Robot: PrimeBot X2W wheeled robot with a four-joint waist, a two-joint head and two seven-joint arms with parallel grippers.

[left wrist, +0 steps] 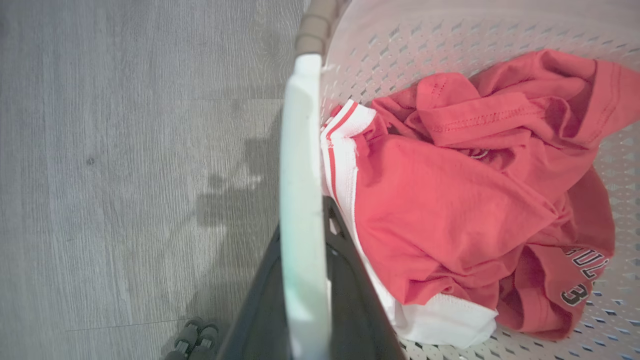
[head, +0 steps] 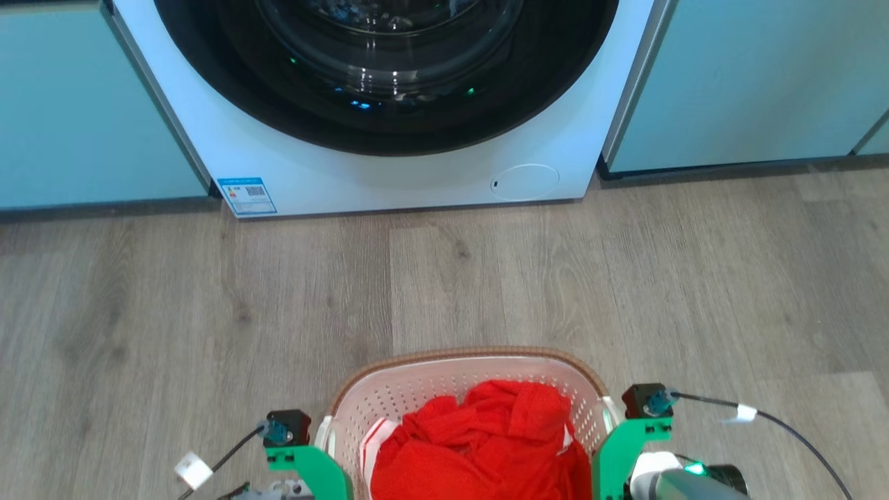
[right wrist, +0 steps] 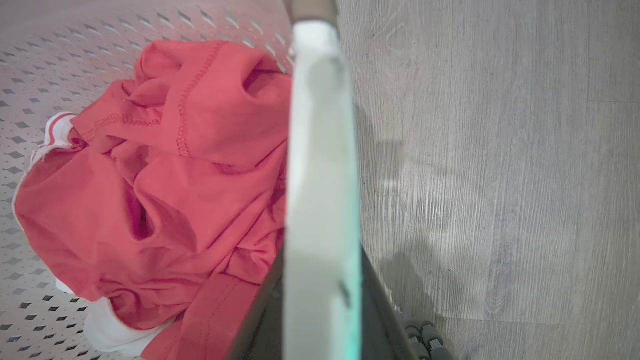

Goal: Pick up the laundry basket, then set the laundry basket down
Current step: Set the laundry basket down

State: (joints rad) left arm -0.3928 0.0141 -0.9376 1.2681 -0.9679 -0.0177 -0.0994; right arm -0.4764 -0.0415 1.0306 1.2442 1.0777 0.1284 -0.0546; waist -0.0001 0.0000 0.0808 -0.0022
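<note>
Near half: white perforated plastic laundry basket (head: 417, 396), cut off at lower edge
Sticker beyond basket: blue-white label (head: 246, 195), print unreadable

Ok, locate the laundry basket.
The laundry basket is bottom centre of the head view, between the left gripper and right gripper, with the washing machine ahead.

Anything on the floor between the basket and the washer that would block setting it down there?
Nothing visible: the floor from the basket to the washer is bare. The left gripper and right gripper each hold the basket directly, with nothing in between.
</note>
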